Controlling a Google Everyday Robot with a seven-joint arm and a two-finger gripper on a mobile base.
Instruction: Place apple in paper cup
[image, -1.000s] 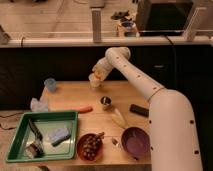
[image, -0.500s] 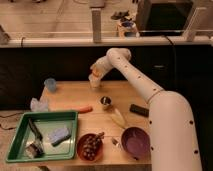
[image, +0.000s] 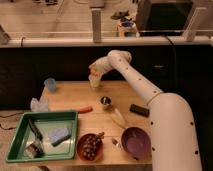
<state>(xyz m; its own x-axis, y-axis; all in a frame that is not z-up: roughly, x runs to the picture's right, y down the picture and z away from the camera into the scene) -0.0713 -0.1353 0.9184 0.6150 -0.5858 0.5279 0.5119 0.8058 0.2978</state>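
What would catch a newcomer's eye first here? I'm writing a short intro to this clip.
The big white arm sweeps from the right foreground to the table's far edge, its pincer over the paper cup. Next, the green tray at front left and purple bowl at front right.

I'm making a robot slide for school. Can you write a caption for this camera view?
The gripper hangs over the paper cup at the table's far edge.

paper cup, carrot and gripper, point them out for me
paper cup (image: 94, 81), camera view, on its cream wall below the gripper.
carrot (image: 84, 109), camera view, on the middle of its orange length.
gripper (image: 93, 70), camera view, at the fingertips above the paper cup.
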